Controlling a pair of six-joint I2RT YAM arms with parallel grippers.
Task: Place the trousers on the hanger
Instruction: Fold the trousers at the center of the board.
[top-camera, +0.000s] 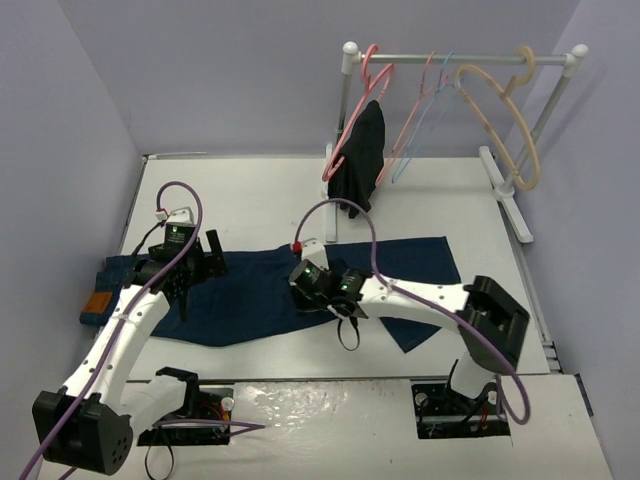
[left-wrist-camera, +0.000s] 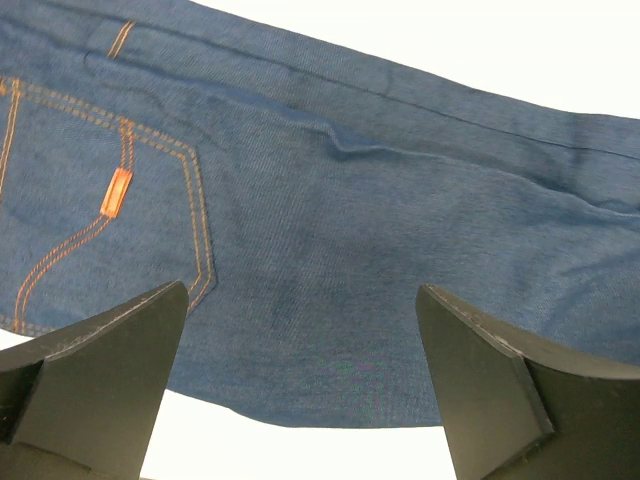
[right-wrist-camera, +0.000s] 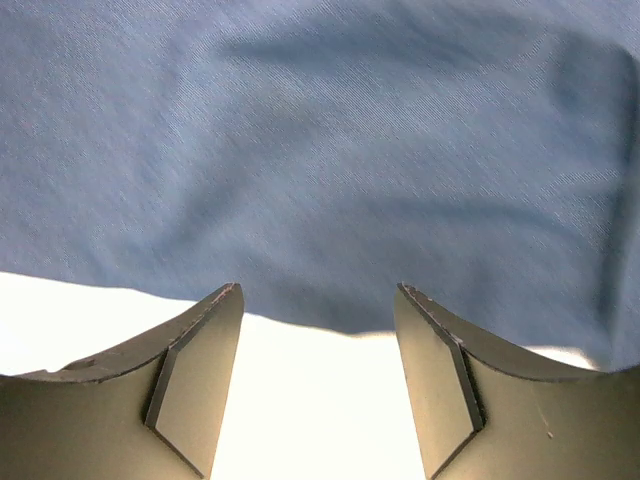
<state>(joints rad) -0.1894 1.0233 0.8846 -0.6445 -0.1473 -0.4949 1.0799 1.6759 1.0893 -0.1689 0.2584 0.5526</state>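
Two arms reached over the white table (top-camera: 250, 200); the trousers (top-camera: 270, 300) lay flat across it, the hanger (top-camera: 430, 112) on the far rail; left gripper (left-wrist-camera: 300, 300) gaped above the seat; right gripper (right-wrist-camera: 318, 290) stood parted, empty, at the cloth's near edge.

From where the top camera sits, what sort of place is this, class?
Likely a robot lab test cell: robot arms bolted to a white table, plain walls boxing it in, a clothes rail beyond the jeans.
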